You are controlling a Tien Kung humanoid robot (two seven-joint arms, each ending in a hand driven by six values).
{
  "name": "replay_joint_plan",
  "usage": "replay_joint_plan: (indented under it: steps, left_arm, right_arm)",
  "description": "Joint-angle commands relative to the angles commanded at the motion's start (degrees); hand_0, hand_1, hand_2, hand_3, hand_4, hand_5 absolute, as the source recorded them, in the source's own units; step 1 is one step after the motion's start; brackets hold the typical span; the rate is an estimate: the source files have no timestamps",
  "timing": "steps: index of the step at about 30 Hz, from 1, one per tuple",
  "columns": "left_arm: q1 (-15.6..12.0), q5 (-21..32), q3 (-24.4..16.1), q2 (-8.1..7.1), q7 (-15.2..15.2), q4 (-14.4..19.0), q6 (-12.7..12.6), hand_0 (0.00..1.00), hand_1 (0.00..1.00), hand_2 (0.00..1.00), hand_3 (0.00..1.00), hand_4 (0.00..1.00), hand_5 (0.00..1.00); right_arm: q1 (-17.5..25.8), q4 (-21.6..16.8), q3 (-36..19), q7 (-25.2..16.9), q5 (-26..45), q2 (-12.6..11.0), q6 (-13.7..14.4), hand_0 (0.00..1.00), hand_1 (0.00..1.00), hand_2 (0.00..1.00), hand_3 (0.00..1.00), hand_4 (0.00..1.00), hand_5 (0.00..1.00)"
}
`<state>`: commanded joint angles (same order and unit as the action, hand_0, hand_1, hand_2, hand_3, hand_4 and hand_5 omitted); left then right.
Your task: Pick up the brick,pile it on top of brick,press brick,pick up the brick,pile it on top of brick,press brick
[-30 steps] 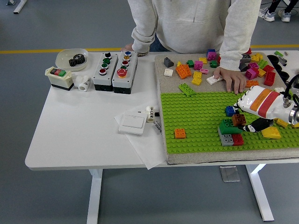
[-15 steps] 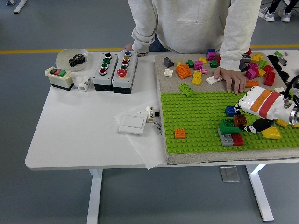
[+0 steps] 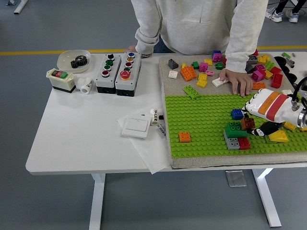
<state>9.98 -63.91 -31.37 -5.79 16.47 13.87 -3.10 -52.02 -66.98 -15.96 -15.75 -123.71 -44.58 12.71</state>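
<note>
Head view: right hand, fingers curled, holds the brown brick atop the green brick.

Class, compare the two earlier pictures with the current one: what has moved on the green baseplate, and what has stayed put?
The right hand edged slightly to the right, and the brown brick moved with it; nothing was visibly grasped or released. The green brick, orange brick and the person's hand stayed put.
</note>
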Motion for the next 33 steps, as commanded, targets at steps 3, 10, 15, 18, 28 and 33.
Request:
replay_joint_plan:
  steps: [3,10,15,18,28,33]
  left_arm:
    - [0.0,-0.1,0.0,-0.02,0.0,0.0,0.0,0.757,0.734,0.727,0.596,0.66,0.59]
    - [0.1,-0.3,-0.2,-0.03,0.0,0.0,0.1,0.757,0.734,0.728,0.596,0.66,0.589]
    - [0.2,-0.4,-0.3,-0.04,0.0,0.0,0.1,0.757,0.734,0.728,0.596,0.66,0.589]
    - [0.2,-0.5,-0.3,-0.05,0.1,0.0,0.1,0.756,0.734,0.728,0.597,0.661,0.591]
    - [0.4,-0.4,-0.3,-0.08,0.1,0.0,0.0,0.756,0.734,0.729,0.596,0.661,0.589]
    - [0.4,-0.4,-0.1,-0.12,0.2,0.0,0.1,0.756,0.734,0.729,0.596,0.661,0.589]
  right_arm:
    - [0.1,0.1,-0.2,0.0,0.1,0.0,0.1,0.293,0.445,0.514,0.488,0.792,0.441]
    - [0.0,0.0,-0.2,-0.1,0.2,-0.1,0.2,0.29,0.446,0.523,0.488,0.799,0.44]
    - [-0.2,0.0,0.3,-0.1,0.2,0.1,0.3,0.29,0.446,0.523,0.488,0.799,0.44]
    - [-0.3,0.1,0.5,-0.1,0.2,0.2,0.4,0.289,0.447,0.521,0.49,0.803,0.436]
    - [-0.4,1.0,0.7,-0.2,0.2,0.8,0.7,0.286,0.45,0.522,0.487,0.824,0.419]
    - [-0.4,1.3,0.6,-0.3,0.3,0.9,0.8,0.286,0.45,0.522,0.487,0.824,0.419]
